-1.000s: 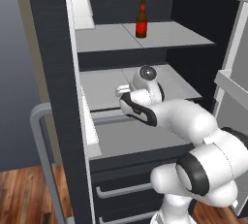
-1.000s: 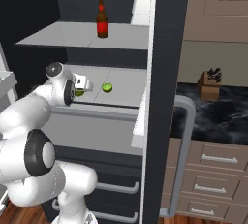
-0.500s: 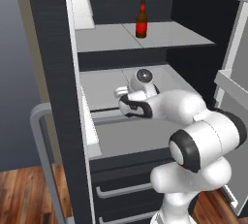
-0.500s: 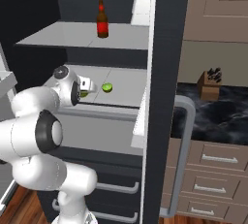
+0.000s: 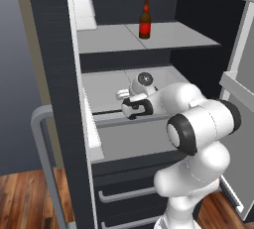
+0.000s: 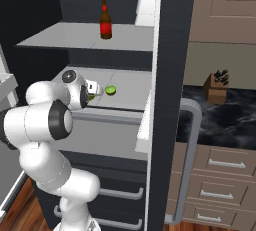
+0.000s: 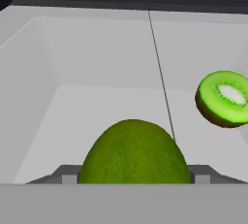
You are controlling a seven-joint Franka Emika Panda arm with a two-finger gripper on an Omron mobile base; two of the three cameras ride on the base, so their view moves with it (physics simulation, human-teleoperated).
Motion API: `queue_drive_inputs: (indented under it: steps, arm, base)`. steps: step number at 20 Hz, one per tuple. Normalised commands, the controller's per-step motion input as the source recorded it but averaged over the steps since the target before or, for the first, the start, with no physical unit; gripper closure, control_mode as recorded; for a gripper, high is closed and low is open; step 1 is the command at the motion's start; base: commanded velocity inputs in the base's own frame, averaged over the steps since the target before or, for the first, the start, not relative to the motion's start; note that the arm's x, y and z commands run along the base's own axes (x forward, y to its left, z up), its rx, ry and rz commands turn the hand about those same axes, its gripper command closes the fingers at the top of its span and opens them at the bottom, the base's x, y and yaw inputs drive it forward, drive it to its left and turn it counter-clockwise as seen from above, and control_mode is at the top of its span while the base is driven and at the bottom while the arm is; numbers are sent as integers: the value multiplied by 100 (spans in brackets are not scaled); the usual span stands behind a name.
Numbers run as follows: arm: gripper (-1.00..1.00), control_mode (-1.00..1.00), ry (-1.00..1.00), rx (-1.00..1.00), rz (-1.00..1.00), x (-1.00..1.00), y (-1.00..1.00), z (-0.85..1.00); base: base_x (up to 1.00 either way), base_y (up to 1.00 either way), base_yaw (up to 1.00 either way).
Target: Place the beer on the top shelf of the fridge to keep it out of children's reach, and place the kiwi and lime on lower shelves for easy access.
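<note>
The fridge is seen standing open, with the beer set upright on the top shelf, close to that shelf's centre seam and well above everything else. In the right base view the same bottle is seen near the middle of the top shelf, with a white door bin to its right. Below it, the white arm is stretched into the fridge over one of the lower shelves, and the pincer is held just above that pale grey slab. In the hand view the lime is seen large and close at the bottom, seated between the two dark fingertips, so the pincer is clamped on the lime. The kiwi lies farther back on the same lower shelf, to the right of the shelf's seam in that view, apart from the lime, its bright green cut face turned toward the camera. In the right base view the kiwi is seen just to the right of the pincer, resting on the shelf. On the right, a dark bench carries a knife block beside taupe cupboards.
</note>
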Motion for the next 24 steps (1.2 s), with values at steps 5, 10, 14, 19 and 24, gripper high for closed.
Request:
queue_drive_inputs:
  steps: [5,10,14,19,24]
  arm:
    - [100,-100,0,0,0,41,0,-14]
    - [100,-100,0,0,0,45,2,-18]
    - [100,-100,1,0,0,44,5,-24]
    - [-100,-100,4,-1,0,31,5,-40]
    - [-100,-100,5,-1,0,21,3,-44]
  base:
    - [0,0,0]
    - [0,0,0]
    - [0,0,0]
    - [0,0,0]
    - [0,0,0]
